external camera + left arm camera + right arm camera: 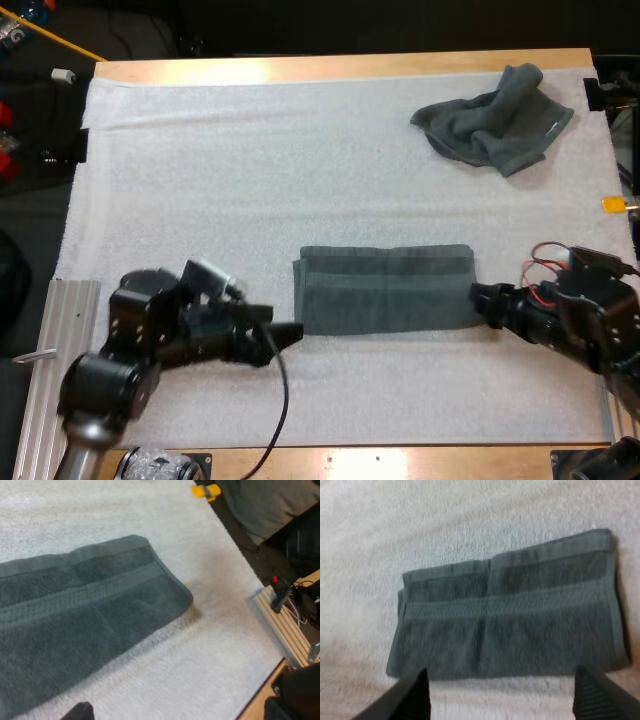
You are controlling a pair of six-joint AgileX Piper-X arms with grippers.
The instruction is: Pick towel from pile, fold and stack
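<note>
A dark grey-green towel (385, 290) lies folded into a flat rectangle in the middle of the white mat (250, 170). A second towel (493, 125) sits crumpled at the mat's far right. My left gripper (287, 335) is held high above the mat just off the folded towel's near left corner, open, with one fingertip (77, 711) clear of the cloth (75, 610). My right gripper (478, 298) is at the towel's right end. Its fingers (410, 692) stand wide apart beside the towel's edge (505, 630) and hold nothing.
A metal rail (45, 350) runs along the mat's left side by my left arm. The wooden table edge (340, 68) borders the mat at the far side. Bare mat lies between the two towels and in front of the folded one.
</note>
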